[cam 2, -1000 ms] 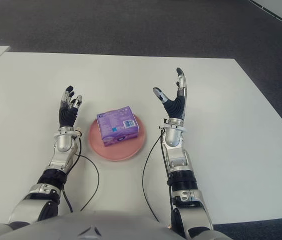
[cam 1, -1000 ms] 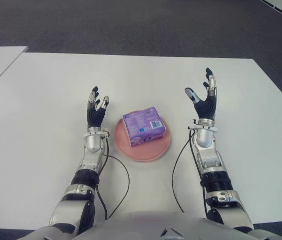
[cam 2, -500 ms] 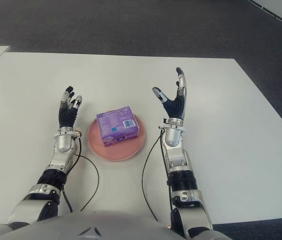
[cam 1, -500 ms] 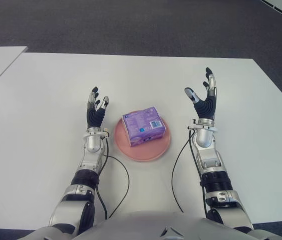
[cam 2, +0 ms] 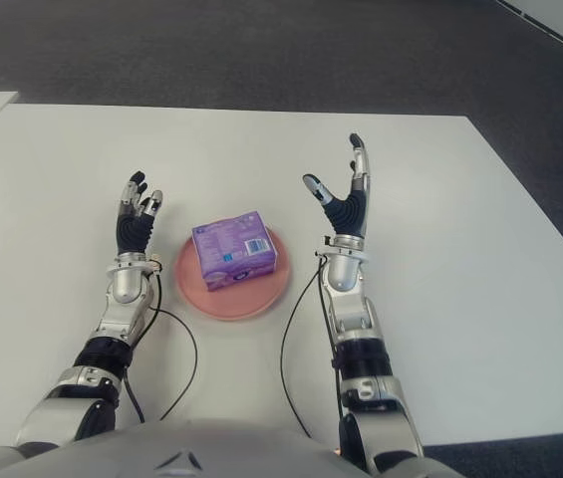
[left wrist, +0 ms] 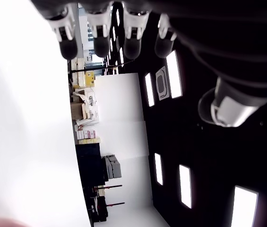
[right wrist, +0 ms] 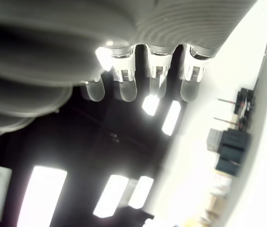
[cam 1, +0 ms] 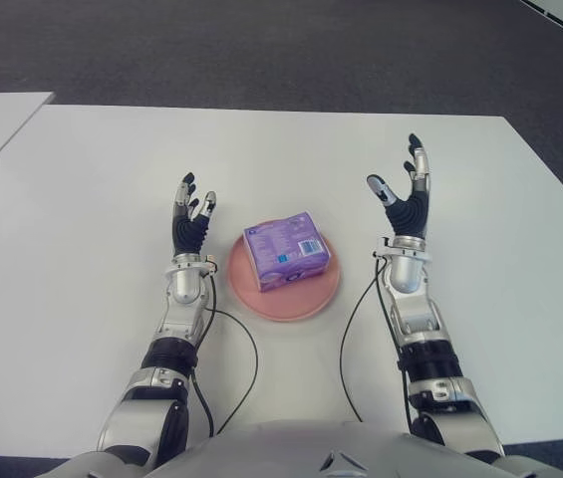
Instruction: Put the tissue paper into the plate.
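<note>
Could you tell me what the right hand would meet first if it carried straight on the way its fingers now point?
Probably nothing: the right hand, open, points up and away over bare white table, right of the plate holding the tissue pack.

Centre: round pink plate — occupied by purple tissue packet.
Surroundings: white table left bare — passage unobstructed.
</note>
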`<state>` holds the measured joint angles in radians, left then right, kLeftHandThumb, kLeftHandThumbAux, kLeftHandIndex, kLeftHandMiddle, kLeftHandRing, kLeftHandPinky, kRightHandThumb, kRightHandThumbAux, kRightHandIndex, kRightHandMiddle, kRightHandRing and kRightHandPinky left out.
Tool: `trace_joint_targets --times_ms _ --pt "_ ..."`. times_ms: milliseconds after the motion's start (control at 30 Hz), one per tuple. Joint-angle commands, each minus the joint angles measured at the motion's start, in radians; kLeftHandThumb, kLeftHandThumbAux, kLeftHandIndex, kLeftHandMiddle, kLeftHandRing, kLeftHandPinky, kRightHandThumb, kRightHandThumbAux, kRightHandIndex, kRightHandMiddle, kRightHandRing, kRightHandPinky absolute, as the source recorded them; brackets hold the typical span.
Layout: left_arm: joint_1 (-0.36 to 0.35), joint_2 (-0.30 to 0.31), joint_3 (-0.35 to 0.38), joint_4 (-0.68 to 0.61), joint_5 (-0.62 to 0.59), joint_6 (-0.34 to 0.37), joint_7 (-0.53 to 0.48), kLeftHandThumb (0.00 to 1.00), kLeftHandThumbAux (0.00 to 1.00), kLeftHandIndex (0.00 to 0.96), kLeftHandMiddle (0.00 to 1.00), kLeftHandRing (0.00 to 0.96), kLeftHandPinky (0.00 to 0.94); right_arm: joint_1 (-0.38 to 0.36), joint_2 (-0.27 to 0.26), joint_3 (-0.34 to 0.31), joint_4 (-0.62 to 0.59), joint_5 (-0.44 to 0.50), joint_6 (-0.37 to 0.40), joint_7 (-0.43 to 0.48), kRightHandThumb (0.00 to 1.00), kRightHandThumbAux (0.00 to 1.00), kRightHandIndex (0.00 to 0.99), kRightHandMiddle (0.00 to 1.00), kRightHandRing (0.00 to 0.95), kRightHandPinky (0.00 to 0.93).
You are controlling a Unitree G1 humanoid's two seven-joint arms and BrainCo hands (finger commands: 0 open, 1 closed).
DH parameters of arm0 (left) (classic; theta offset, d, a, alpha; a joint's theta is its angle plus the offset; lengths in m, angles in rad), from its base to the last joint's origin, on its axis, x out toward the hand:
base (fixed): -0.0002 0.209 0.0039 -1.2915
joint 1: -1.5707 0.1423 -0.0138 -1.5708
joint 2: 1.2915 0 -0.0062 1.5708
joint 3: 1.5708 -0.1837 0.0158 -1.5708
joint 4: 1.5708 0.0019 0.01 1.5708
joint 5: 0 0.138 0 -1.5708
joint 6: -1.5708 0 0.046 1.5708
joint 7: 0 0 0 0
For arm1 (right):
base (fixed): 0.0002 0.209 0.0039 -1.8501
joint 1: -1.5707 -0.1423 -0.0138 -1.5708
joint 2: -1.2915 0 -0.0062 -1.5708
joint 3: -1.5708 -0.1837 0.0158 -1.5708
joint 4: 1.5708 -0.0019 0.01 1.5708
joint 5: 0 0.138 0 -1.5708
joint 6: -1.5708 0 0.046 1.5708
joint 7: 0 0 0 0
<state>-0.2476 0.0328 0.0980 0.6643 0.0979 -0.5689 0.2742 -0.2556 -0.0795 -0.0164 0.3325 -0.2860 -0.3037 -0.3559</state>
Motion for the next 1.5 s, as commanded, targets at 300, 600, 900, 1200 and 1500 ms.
trace_joint_targets --times_ms 300,600,900,1200,1500 --pt "0.03 0.0 -0.007 -0.03 0.009 0.019 -0.003 0.0 0.481 0.0 0.0 0.0 0.0 -0.033 0.003 -0.069 0.484 0.184 0.055 0.211 0.074 0.435 0.0 0.0 0.0 0.0" --pt "0.036 -0.004 -0.011 -0.047 0.014 0.027 0.003 0.0 0.487 0.0 0.0 0.0 0.0 -0.034 0.003 -0.096 0.511 0.26 0.005 0.296 0.06 0.488 0.0 0.0 0.0 0.0" --pt "0.037 -0.006 -0.011 -0.053 0.016 0.038 0.003 0.0 0.476 0.0 0.0 0.0 0.0 -0.038 0.01 -0.12 0.521 0.309 -0.006 0.328 0.067 0.55 0.0 0.0 0.0 0.0" --pt "0.038 -0.006 -0.01 -0.061 0.01 0.049 -0.006 0.0 0.477 0.0 0.0 0.0 0.0 -0.047 0.012 -0.127 0.536 0.318 -0.014 0.334 0.065 0.575 0.0 0.0 0.0 0.0" --pt "0.037 -0.002 -0.011 -0.061 0.002 0.05 -0.018 0.0 0.484 0.0 0.0 0.0 0.0 -0.042 0.016 -0.124 0.534 0.322 -0.04 0.336 0.063 0.581 0.0 0.0 0.0 0.0"
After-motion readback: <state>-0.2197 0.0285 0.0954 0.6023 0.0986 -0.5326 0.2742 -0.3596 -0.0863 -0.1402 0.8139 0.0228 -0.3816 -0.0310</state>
